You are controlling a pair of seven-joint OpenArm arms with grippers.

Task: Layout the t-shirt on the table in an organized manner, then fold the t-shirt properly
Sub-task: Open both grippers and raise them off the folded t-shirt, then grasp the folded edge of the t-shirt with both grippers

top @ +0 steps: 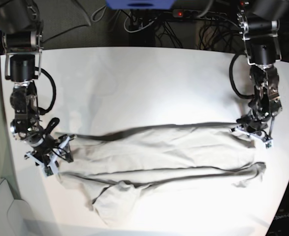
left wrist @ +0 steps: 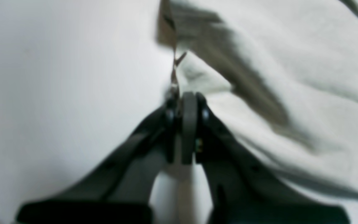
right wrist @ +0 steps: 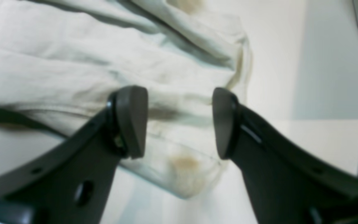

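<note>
In the base view the glossy white table (top: 144,78) is filling the frame, its rounded edge curving along the lower left, and the t-shirt (top: 159,157) is lying across the lower middle of it as a long, soft, grey-beige band, creased into lengthwise ridges with a bunched flap sagging toward the bottom. At the left of the frame the right gripper (top: 49,156) is sitting over the cloth's left end; its wrist view is showing two dark, rounded pads standing well apart, with crumpled fabric and a faint tan stain between and behind them, and neither pad is clearly touching the cloth. Along the top edge, tangled dark cables (top: 183,19) and a blue box (top: 140,4) are sitting behind the table. At the right of the frame the left gripper (top: 254,132) is resting at the shirt's upper right corner; its blurred wrist view is showing the jaws pressed together, pinching a thin edge of the fabric.
</note>
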